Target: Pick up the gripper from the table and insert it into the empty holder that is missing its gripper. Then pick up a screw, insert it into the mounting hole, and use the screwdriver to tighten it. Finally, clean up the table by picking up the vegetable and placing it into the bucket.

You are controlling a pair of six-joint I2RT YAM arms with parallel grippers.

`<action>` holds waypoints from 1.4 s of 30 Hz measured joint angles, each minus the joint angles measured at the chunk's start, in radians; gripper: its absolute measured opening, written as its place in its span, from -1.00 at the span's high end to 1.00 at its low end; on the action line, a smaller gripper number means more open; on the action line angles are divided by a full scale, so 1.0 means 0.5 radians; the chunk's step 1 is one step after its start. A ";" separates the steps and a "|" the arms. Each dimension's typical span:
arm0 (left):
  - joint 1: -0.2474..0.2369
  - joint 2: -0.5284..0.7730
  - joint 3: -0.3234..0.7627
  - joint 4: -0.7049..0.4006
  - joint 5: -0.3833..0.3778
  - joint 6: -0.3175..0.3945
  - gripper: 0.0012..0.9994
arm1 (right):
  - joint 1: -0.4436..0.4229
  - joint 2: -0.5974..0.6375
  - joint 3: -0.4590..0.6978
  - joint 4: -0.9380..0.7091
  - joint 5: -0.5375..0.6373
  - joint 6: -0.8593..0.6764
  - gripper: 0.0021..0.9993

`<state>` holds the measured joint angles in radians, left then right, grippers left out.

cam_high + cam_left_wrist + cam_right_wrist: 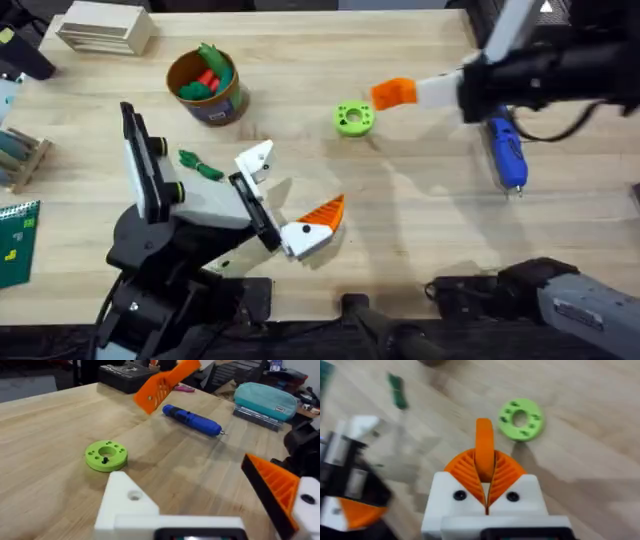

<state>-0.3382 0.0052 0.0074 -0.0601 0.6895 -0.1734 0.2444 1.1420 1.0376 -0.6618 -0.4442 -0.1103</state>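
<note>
**Worktop** (430,230): light wood, pale plank grain, matt.

**Right gripper** (484,467): white angular fingers with orange ribbed pads, pressed together and pinching the orange gripper wedge (484,440). The wedge is ribbed, narrow and round-tipped, and stands out past the pads. In the overhead view the gripper is held above the worktop, just beside the green disc.

**Left gripper** (290,188): fingers spread wide. One finger carries an orange ribbed pad (323,212). The other is the holder (257,160), a bare white angular block with a small round hole in its face.

**Screwdriver** (507,152): blue, cigar-shaped, with a thin dark bit. It lies flat on the worktop under the right arm, well apart from the holder.

**Vegetable** (200,165): dark green, thin, leafy. It lies on the worktop beside the left arm, near the holder.

**Bucket** (222,103): round, brown-gold, with a dark label. It stands upright beyond the vegetable and holds red and green toy vegetables (207,75).

**Green disc** (353,118): bright green plastic ring with small holes around its centre, lying flat between bucket and screwdriver.

**Wooden block** (100,28): pale and slatted, at the far left corner.

**Teal pouch** (265,400): soft and zipped, past the screwdriver.
</note>
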 joint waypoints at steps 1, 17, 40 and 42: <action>0.000 0.001 0.000 0.000 0.000 0.000 -0.97 | 0.005 0.048 -0.014 0.044 -0.095 0.082 0.97; 0.000 0.000 0.000 0.000 0.000 0.000 -0.97 | 0.202 0.675 -0.065 0.176 -1.296 0.851 0.97; 0.000 0.000 0.000 0.000 0.005 -0.001 -0.97 | 0.247 0.980 -0.098 0.220 -1.891 0.769 0.97; 0.000 0.000 0.000 0.000 0.005 -0.001 -0.97 | 0.247 0.980 -0.124 0.247 -1.899 0.745 0.97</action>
<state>-0.3382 0.0052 0.0074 -0.0601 0.6922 -0.1737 0.3680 1.6321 0.9755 -0.5385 -1.3937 0.2625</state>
